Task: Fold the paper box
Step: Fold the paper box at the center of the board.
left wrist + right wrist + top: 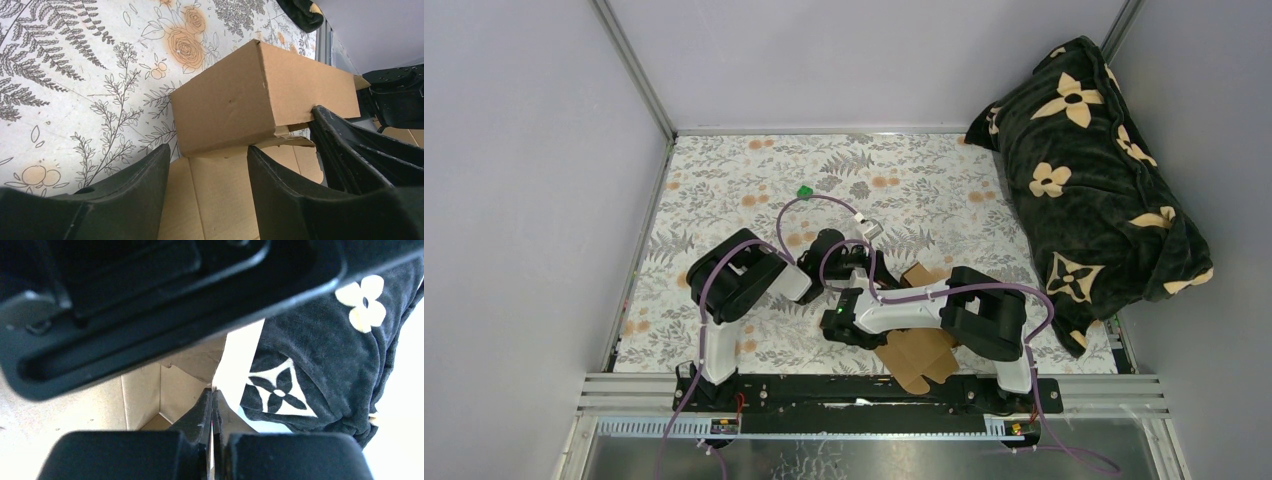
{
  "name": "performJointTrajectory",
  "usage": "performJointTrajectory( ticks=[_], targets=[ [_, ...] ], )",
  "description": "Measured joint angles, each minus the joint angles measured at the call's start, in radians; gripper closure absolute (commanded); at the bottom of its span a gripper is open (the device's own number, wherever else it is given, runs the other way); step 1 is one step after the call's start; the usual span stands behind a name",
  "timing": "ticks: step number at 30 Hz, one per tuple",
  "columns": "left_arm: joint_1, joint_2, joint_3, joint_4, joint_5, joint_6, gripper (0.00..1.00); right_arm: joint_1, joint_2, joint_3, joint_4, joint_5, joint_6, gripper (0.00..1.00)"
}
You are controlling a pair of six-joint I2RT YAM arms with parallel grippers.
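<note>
The paper box [921,355] is plain brown cardboard, partly folded, lying between my two arms near the table's front. In the left wrist view a raised box-shaped section [235,100] stands on a flat panel. My left gripper [207,155] is open, its fingers straddling that flat panel just short of the raised section, gripping nothing. My right gripper [212,392] is shut, with the edge of a raised cardboard wall pinched between its tips. From the top, the left gripper [864,265] and right gripper [892,292] meet over the box, which they largely hide.
A dark blanket with cream flowers [1094,170] is bundled at the right back, also seen from the right wrist [320,340]. A tiny green cube [804,190] lies at mid back on the floral tablecloth [724,180]. Grey walls surround the table. Purple cables loop over the arms.
</note>
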Motion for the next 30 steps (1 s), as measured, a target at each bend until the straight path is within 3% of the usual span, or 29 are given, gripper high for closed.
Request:
performJointTrajectory(
  ticks=[22,30],
  targets=[
    [-0.077,0.072,0.043,0.058,-0.114,0.029,0.41,0.002,-0.014,-0.047,0.021,-0.025,-0.072,1.00],
    [-0.092,0.074,0.030,0.104,-0.210,0.019,0.61,0.004,-0.027,-0.066,0.047,-0.026,-0.098,1.00]
  ],
)
